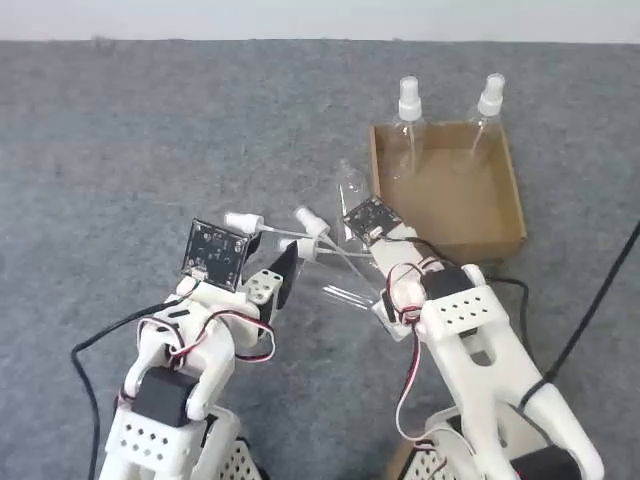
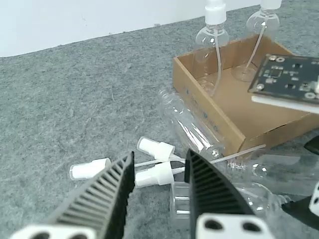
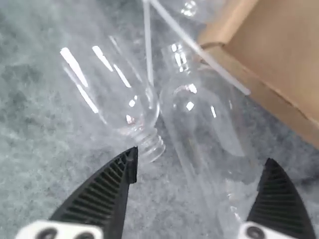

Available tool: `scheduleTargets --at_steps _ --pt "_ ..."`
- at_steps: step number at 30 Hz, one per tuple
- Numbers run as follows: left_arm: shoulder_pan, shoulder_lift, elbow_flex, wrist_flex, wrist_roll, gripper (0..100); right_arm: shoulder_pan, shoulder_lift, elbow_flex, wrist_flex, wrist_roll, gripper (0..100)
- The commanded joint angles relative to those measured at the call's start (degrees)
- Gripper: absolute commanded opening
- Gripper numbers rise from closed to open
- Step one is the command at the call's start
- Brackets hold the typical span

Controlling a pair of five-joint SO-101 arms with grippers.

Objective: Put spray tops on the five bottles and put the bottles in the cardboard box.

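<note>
- Standing up in the brown cardboard box (image 1: 450, 205) are two clear bottles (image 1: 409, 130) with white spray tops on. Each has a thin tube going down inside.
- The box is flat and open on top, with low walls. It sits on a fuzzy grey mat (image 1: 120, 130).
- One bare bottle (image 2: 185, 120) lies on its side, touching the outside wall of the box. It is round, shiny and see-through.
- Three loose spray tops (image 2: 89, 170) lie on the mat near it. They are small and white, with long thin tubes.
- The left gripper (image 2: 160, 158) has black ridged fingers. They are spread apart and hold nothing. One loose spray top lies just past the gap.
- The right gripper (image 3: 199, 159) is spread wide and holds nothing too.
- Two lying bottles (image 3: 119, 84) rest side by side on the mat below it, near a corner of the box. One shows its screw neck with no top on.
- Thin white tubes run across them.
- A dark circuit board (image 2: 289, 79) on the right arm hides part of the box in the left wrist view.
- A black cable (image 1: 590, 305) trails over the mat beside the right arm.
</note>
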Motion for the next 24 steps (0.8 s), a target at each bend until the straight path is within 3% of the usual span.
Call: scheduleTargets --at_steps 1,8,14,24 --pt "0.0 -0.4 -0.5 -1.7 -0.4 15 1.1 -2.9 -8.8 6.5 0.7 31.8" --pt "0.0 -0.4 -0.5 -1.7 -0.4 15 1.1 -2.7 -14.1 8.2 0.7 31.8" --pt "0.0 -0.4 -0.5 -1.7 -0.4 15 1.3 3.6 -11.2 2.7 0.8 31.8" --pt "0.0 -0.4 -0.5 -1.7 -0.4 15 8.0 11.7 -10.6 -3.3 0.5 31.4"
